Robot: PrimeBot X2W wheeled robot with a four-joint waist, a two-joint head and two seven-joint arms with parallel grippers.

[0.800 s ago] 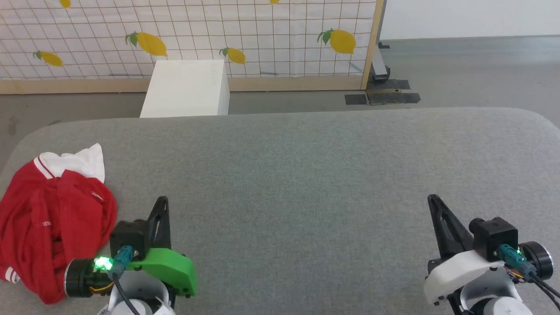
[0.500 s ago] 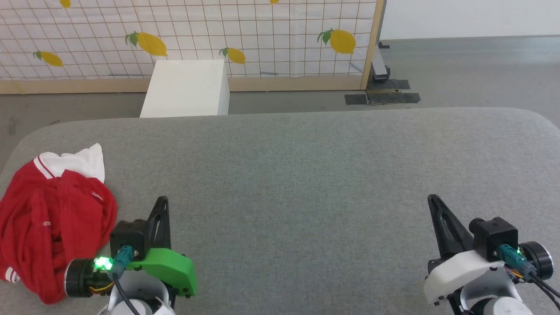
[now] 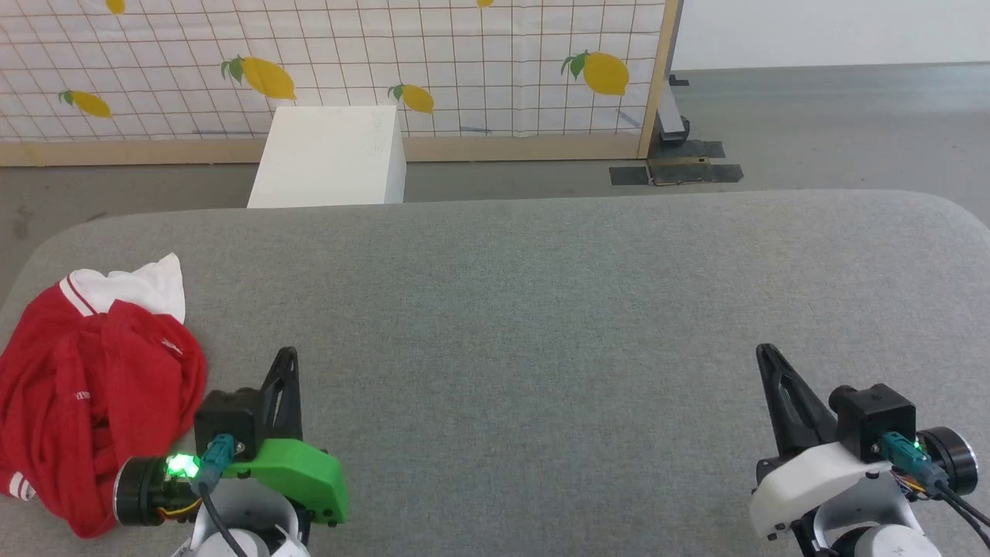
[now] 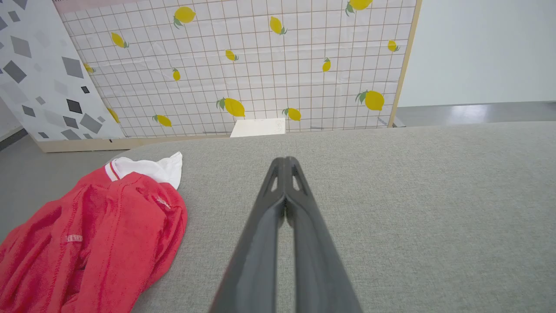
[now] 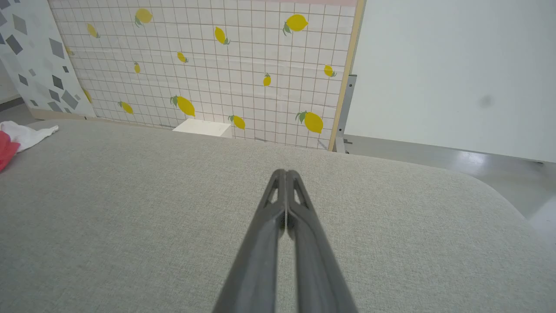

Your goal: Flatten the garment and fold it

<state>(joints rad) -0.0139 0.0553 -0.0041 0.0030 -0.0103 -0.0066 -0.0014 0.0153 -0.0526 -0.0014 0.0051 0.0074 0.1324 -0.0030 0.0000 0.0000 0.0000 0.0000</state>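
Note:
The garment (image 3: 93,387) lies crumpled in a red heap at the near left corner of the grey table, a white sleeve with striped trim sticking out at its far end. In the left wrist view the garment (image 4: 95,239) sits left of my fingers. My left gripper (image 3: 286,356) hovers just right of the heap, shut and empty; its tips (image 4: 285,161) press together. My right gripper (image 3: 766,352) rests near the table's right front, also shut with nothing held (image 5: 286,173). A scrap of the garment (image 5: 17,137) shows at the far left of the right wrist view.
The grey padded table (image 3: 541,309) stretches wide between and beyond both grippers. Past its far edge stand a white box (image 3: 329,158) on the floor and a lemon-patterned grid screen (image 3: 348,62) with a wooden frame.

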